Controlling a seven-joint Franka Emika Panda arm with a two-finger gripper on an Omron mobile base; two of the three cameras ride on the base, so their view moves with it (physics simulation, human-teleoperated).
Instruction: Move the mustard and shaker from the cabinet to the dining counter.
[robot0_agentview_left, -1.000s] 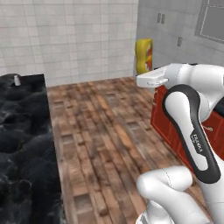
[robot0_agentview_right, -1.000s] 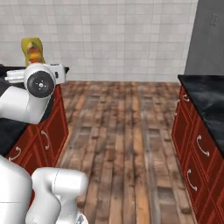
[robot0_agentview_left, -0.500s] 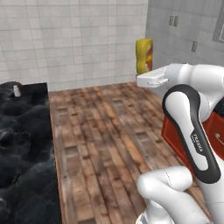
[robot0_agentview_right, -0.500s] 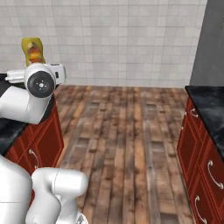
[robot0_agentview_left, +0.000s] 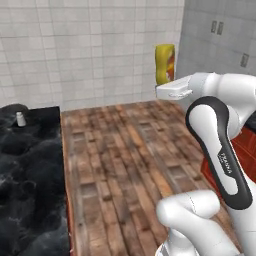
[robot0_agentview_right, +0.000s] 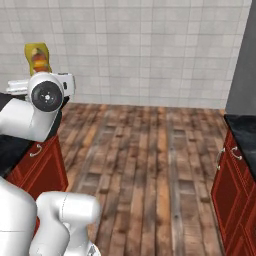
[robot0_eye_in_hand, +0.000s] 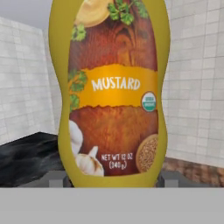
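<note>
The gripper (robot0_eye_in_hand: 113, 179) holds the mustard (robot0_eye_in_hand: 114, 92) upright between its jaws, long axis vertical, carried high over the wooden floor. The dining counter (robot0_agentview_left: 30, 165) lies to the arm's left, where the shaker (robot0_agentview_left: 20, 118) already stands near its far edge.

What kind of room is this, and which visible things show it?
Most likely a kitchen: a black marble counter carrying a small shaker, red cabinets with handles, tiled walls, and a mustard bottle in the gripper.

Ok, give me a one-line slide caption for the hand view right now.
Mustard bottle held upright in the pincer, label facing the camera, white tiled wall behind and black marble counter at lower left.
</note>
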